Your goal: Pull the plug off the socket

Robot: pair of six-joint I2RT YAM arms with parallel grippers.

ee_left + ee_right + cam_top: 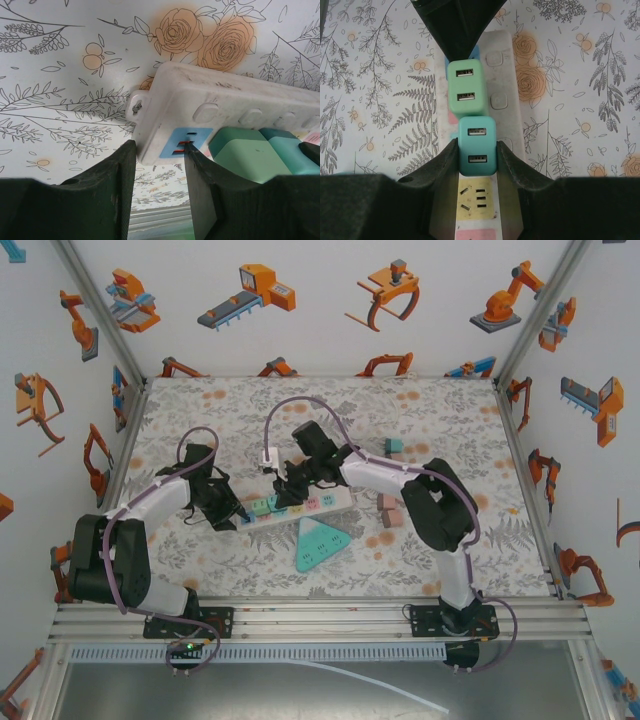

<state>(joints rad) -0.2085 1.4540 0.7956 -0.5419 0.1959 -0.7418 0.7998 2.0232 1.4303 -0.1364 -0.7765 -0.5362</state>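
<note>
You see the table (330, 400) under a floral cloth. Mid-surface lies the white power strip (330, 502); nearer the near edge, a teal triangular socket (320, 543); toward the right edge, small blocks (388, 510).
</note>
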